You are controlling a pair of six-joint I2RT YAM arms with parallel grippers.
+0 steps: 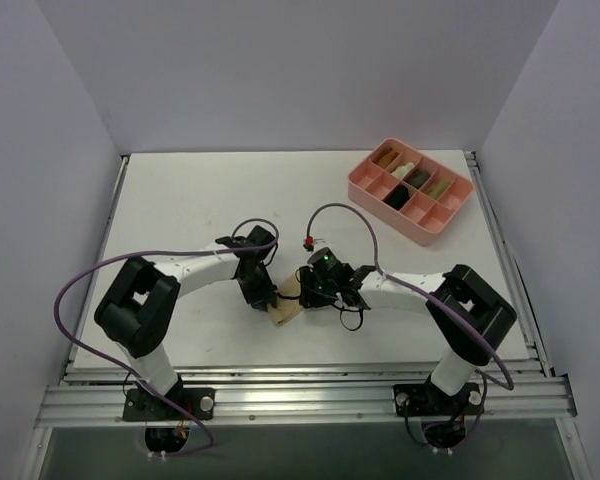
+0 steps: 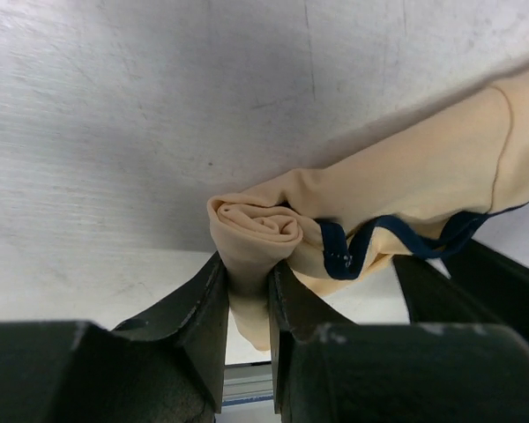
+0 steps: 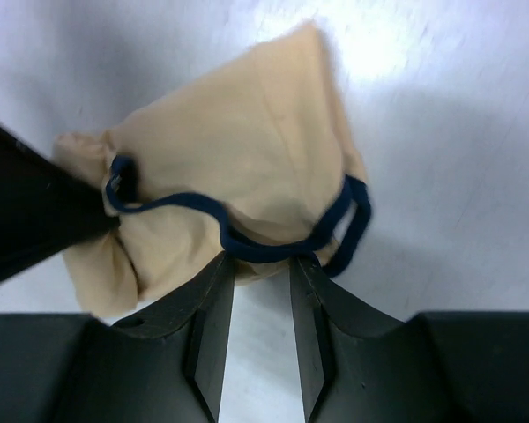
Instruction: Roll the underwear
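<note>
The underwear [image 1: 286,306] is a tan cloth with dark trim, lying on the white table between the two arms near the front edge. In the left wrist view, one end of the underwear [image 2: 406,176] is wound into a tight spiral, and my left gripper [image 2: 247,273] is shut on that rolled end. In the right wrist view, the looser part of the underwear [image 3: 238,150] bunches up ahead of my right gripper [image 3: 262,264]. That gripper's narrow tips are open just short of the trimmed edge. From above, the left gripper [image 1: 264,296] and right gripper [image 1: 303,293] face each other across the cloth.
A pink divided tray [image 1: 421,235] holding several rolled cloths stands at the back right. The metal rail of the table's front edge [image 1: 300,392] runs just behind the arm bases. Purple cables loop over both arms.
</note>
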